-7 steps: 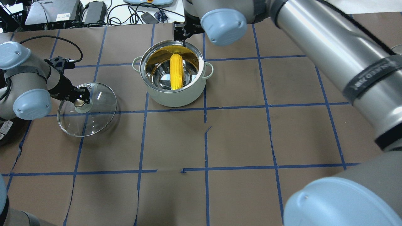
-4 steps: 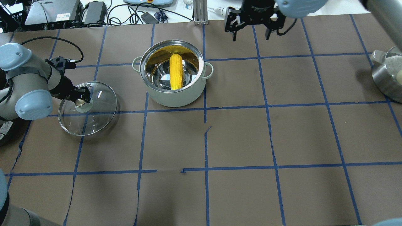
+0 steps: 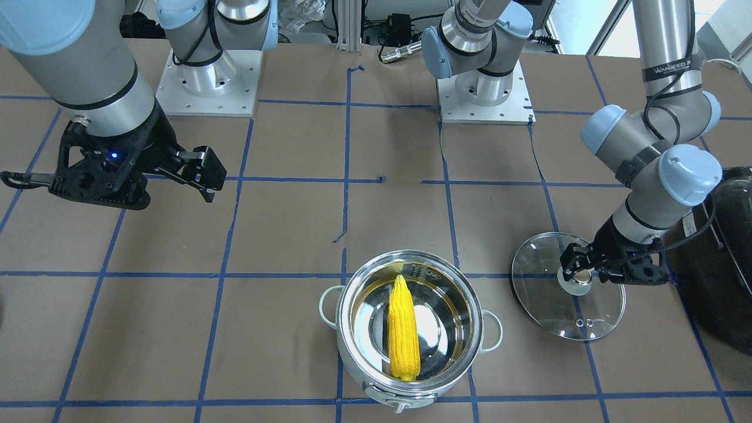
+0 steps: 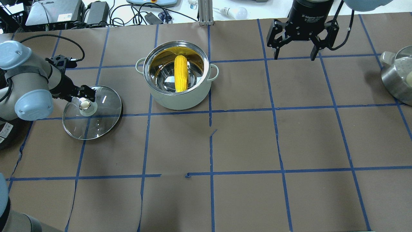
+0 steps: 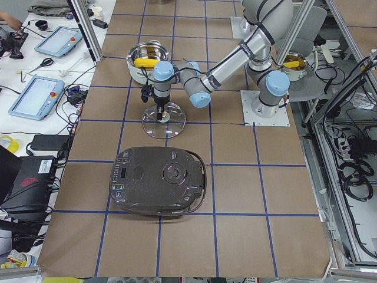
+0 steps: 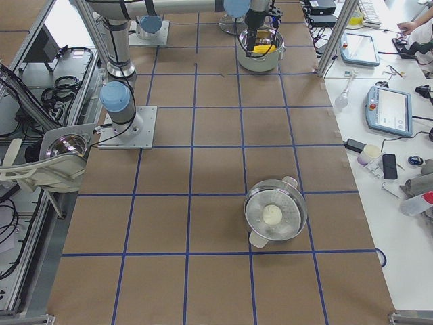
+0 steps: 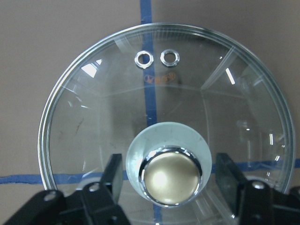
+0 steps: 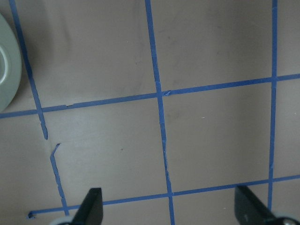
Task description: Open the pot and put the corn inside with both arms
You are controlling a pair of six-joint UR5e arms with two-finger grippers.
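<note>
The pot stands open at the back middle of the table, also seen in the front view. The corn lies inside it, leaning on the wall. The glass lid lies flat on the table to the pot's left. My left gripper is open, with its fingers either side of the gold knob and small gaps between. My right gripper is open and empty, hanging above the table to the right of the pot.
A large black appliance sits beyond the lid at the table's left end, close to my left arm. A steel bowl holding a pale round thing stands at the right edge, also in the right side view.
My right arm has swung away from the pot's far rim to the right. The lid has shifted slightly right, and my left gripper's fingers now stand apart from the knob.
</note>
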